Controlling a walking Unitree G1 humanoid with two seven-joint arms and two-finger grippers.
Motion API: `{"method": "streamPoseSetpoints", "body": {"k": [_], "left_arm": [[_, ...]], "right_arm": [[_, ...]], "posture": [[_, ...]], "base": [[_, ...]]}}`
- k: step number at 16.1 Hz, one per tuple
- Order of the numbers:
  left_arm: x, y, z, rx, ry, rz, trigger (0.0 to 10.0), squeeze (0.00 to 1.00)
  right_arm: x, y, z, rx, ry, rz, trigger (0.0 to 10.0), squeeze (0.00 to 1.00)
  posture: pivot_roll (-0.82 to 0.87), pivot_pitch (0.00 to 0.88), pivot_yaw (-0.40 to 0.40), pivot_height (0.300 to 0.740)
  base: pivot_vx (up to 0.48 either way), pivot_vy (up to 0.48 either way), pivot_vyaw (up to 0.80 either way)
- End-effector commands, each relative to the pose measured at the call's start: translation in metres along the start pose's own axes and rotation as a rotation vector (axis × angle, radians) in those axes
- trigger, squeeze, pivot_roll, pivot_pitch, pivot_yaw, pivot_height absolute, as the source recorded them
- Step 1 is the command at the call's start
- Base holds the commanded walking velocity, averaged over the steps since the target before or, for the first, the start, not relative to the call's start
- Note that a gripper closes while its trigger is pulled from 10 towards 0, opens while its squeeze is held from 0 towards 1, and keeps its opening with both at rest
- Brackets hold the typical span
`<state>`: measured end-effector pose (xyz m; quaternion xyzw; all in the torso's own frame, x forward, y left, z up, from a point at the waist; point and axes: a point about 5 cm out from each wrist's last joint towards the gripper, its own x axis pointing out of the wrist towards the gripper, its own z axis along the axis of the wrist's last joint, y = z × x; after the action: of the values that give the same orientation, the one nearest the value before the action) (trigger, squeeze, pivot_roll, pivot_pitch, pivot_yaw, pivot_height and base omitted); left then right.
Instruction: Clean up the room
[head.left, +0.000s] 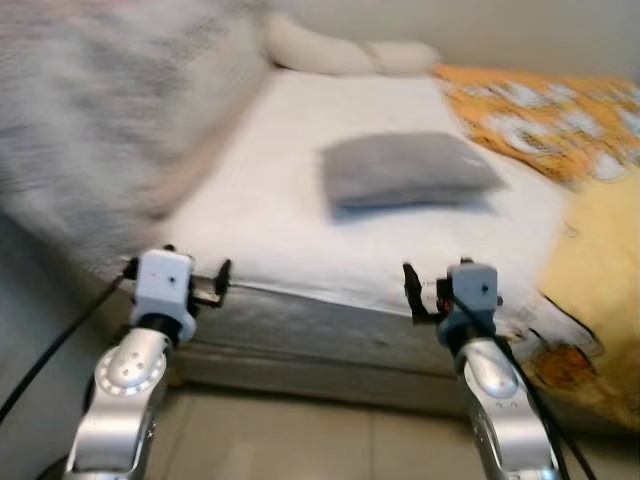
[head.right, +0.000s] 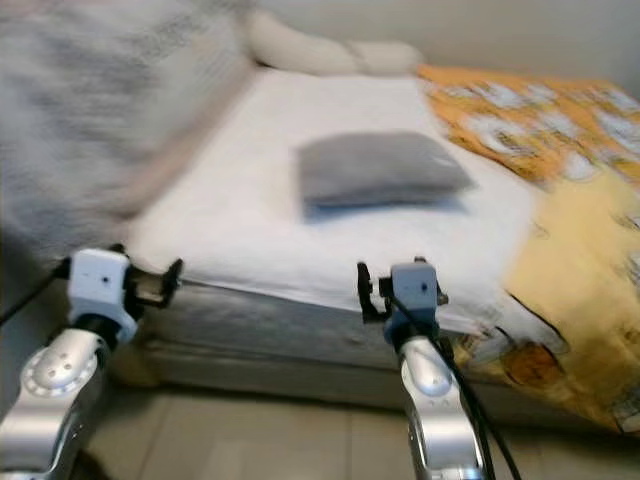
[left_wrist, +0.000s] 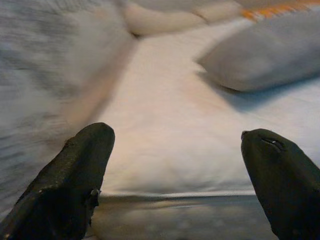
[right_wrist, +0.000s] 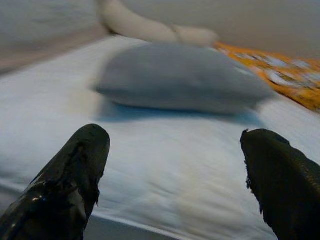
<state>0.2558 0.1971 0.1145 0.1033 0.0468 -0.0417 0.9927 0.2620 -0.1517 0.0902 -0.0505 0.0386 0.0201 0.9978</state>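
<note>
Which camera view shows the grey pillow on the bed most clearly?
The left eye view: the grey pillow lies whole on the white sheet, seen from above. The right eye view shows the same. The right wrist view shows it blurred; the left wrist view crops it.

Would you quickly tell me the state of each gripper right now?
Left gripper: open, holding nothing, at the edge of the bed.
Right gripper: open, holding nothing, facing the grey pillow.
</note>
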Motion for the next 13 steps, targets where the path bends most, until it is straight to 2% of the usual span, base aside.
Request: {"method": "streamPoseSetpoints", "body": {"k": [1,13], "left_arm": [[0.0023,-0.0056,0.0025,0.004,-0.011,-0.019,10.0,0.0],[0.0056,-0.0055,0.001,-0.004,-0.018,-0.017,10.0,0.0]], "right_arm": [[0.0011,-0.0031,-0.001,-0.03,0.013,-0.018,10.0,0.0],[0.0064,0.0051,0.0061,0.0,0.012,0.039,10.0,0.0]], "posture": [[-0.02,0.0,-0.008,0.74],[-0.02,0.0,-0.012,0.74]], "base": [[0.341,0.0,-0.41],[0.346,0.0,0.0]]}}
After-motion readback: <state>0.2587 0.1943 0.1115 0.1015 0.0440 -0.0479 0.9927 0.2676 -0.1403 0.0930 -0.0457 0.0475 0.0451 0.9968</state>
